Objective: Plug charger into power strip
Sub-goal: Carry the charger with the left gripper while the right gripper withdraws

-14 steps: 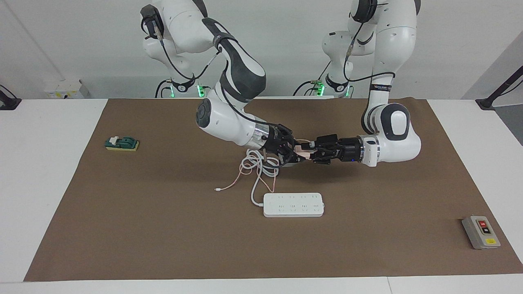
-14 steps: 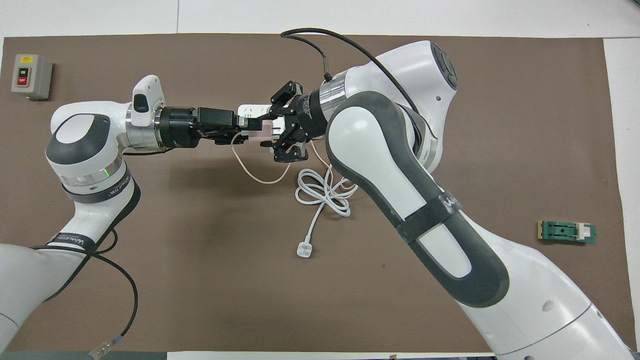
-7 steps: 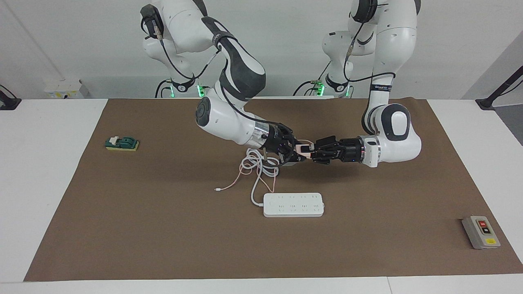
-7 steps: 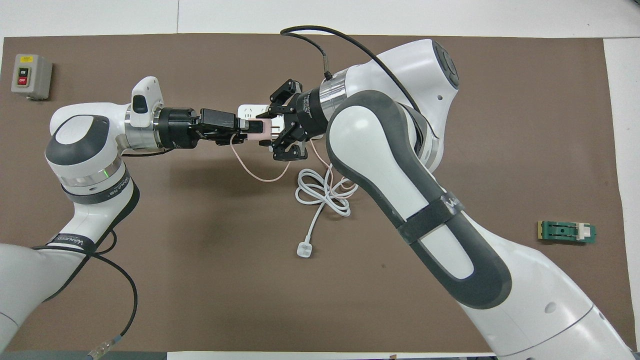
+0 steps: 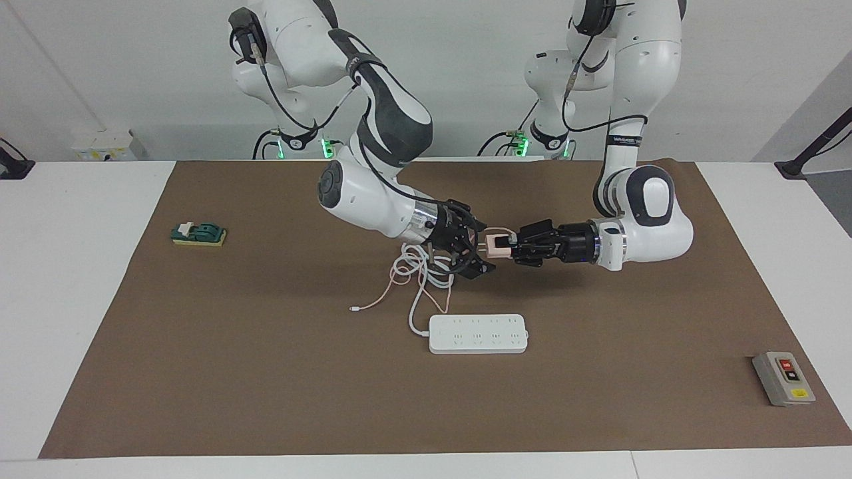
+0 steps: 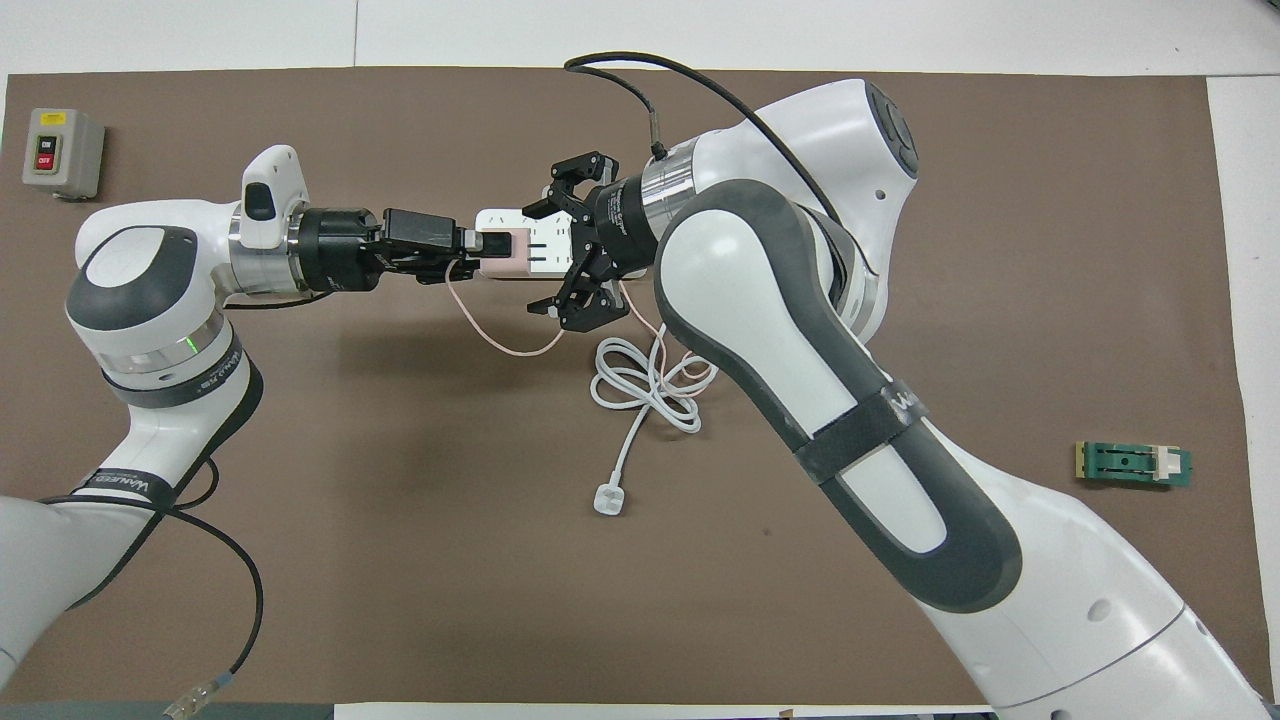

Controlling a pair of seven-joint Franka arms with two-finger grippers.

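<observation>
The charger [image 5: 496,244] is one small, matte, pale-pink cube, its thin pink cable [image 5: 376,301] trailing down to the brown mat [image 5: 266,386]. It hangs in the air over the mat, at about 12 o'clock from the strip [image 5: 478,333]. The left gripper [image 5: 511,246] is pinched onto the charger. The right gripper [image 5: 474,251] is spread wide and holds nothing, its fingers just beside the cube. The strip is one long, smooth, white bar with rounded corners and two socket rows, lying flat on the mat; its thick white cord [image 6: 640,385] loops in a loose coil. One grey switch box [image 5: 783,378] lies toward the left arm's end, one green block [image 5: 198,233] toward the right's.
</observation>
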